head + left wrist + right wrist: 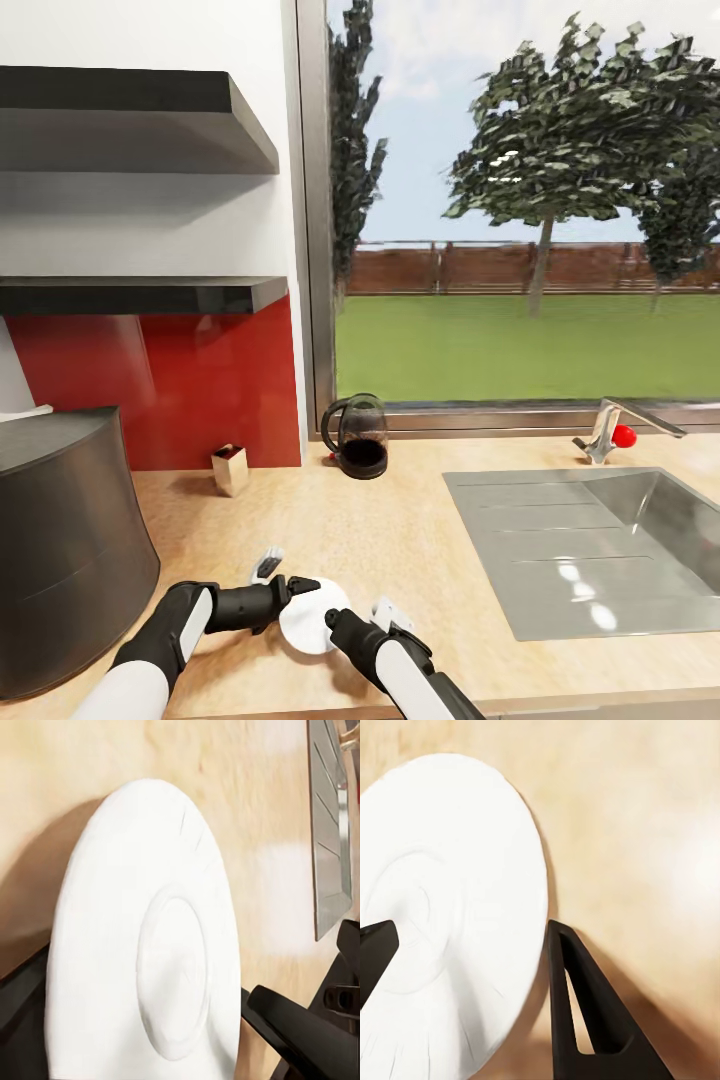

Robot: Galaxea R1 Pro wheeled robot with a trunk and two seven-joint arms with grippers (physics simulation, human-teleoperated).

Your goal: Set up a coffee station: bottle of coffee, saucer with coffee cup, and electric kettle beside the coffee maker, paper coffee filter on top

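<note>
Both arms meet over the saucer [312, 617] on the kitchen countertop [400, 540], just at 3 o'clock of the coffee maker [70, 540]. The right gripper [330, 617] straddles the plate's rim, fingers spread; the left gripper [295, 590] touches its far edge, its spread unclear. The electric kettle [357, 436] waits at 12 o'clock by the window. Saucer placement appears in hand; next likely calls for releasing it flat beside the maker.

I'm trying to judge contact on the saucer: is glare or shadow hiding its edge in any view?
Head view: the saucer is nearly blown out white, rim detail lost, with bright glare patches in the sink. Left wrist view: the saucer's centre ring is readable, with a soft shadow on the kitchen countertop. Right wrist view: the saucer's rim is crisp, with shadow under it beside the dark fingers.
</note>
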